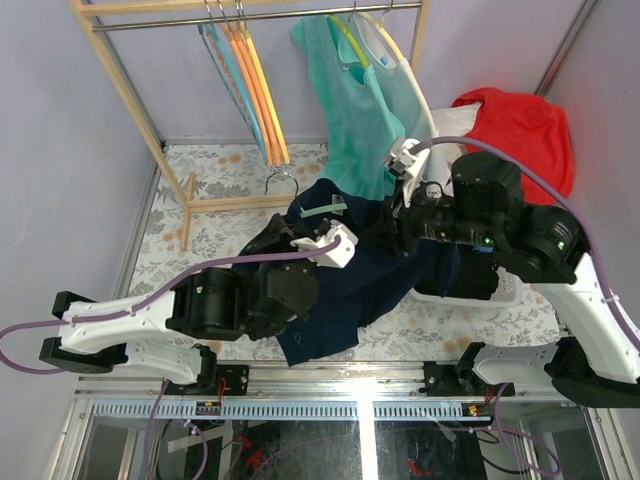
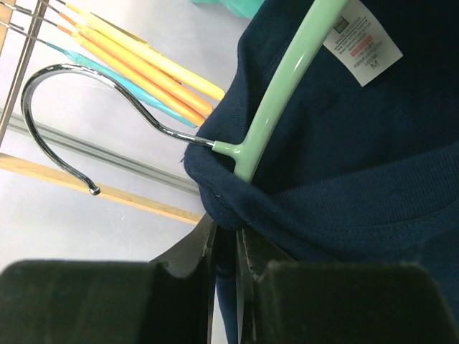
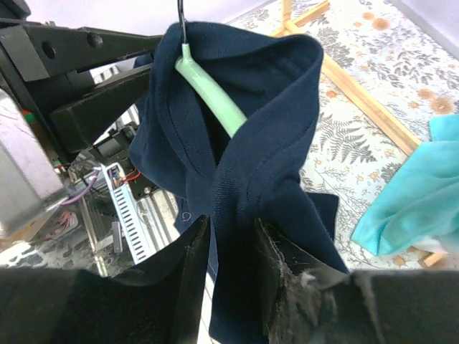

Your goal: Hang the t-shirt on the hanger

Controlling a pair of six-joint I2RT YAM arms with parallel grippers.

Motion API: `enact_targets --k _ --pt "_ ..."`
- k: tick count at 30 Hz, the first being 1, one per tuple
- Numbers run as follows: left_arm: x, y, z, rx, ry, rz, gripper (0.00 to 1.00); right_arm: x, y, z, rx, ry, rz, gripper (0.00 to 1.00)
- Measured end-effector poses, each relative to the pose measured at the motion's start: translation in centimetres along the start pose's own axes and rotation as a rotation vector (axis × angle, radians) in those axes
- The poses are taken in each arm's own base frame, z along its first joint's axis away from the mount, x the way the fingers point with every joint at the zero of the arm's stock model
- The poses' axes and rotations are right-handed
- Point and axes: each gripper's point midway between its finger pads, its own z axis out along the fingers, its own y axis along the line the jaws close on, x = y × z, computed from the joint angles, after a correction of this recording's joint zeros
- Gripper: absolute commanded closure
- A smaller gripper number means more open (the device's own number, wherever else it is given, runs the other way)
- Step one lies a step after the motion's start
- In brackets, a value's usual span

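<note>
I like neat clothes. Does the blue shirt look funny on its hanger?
Yes. The shirt is bunched in a lump round the neck of the hanger, with only one green arm showing at the collar, so it droops crumpled instead of spread out. The left tool pinches the cloth just below.

You've got two arms, left arm (image 1: 240, 300) and right arm (image 1: 520, 235). One t-shirt (image 1: 340, 300), one mint hanger (image 1: 325, 209), one teal shirt (image 1: 350, 110), one red garment (image 1: 520, 125), one rack (image 1: 230, 204).

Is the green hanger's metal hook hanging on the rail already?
No, the silver hook of the hanger curls free in the air, not touching the rail.
</note>
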Motion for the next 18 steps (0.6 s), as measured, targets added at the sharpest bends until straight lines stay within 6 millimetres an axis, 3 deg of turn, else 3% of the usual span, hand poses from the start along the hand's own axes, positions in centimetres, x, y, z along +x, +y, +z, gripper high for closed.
enact_targets --k 4,8,11,18 --pt "0.9 0.6 -0.3 0.009 -0.016 -0.037 1.0 -0.2 0.8 1.1 -0.061 0.013 0.001 0.49" --pt "1.6 1.7 -0.7 0.017 -0.04 -0.098 1.0 -2.1 2.2 0.6 -0.126 -0.028 -0.012 0.42" --pt "1.6 2.1 -0.9 0.013 -0.05 -0.135 1.0 -4.0 2.9 -0.5 -0.155 -0.091 -0.033 0.4" --pt "1.7 1.6 -0.9 0.016 -0.056 -0.142 1.0 -5.7 4.5 -4.6 -0.194 -0.212 -0.075 0.39"
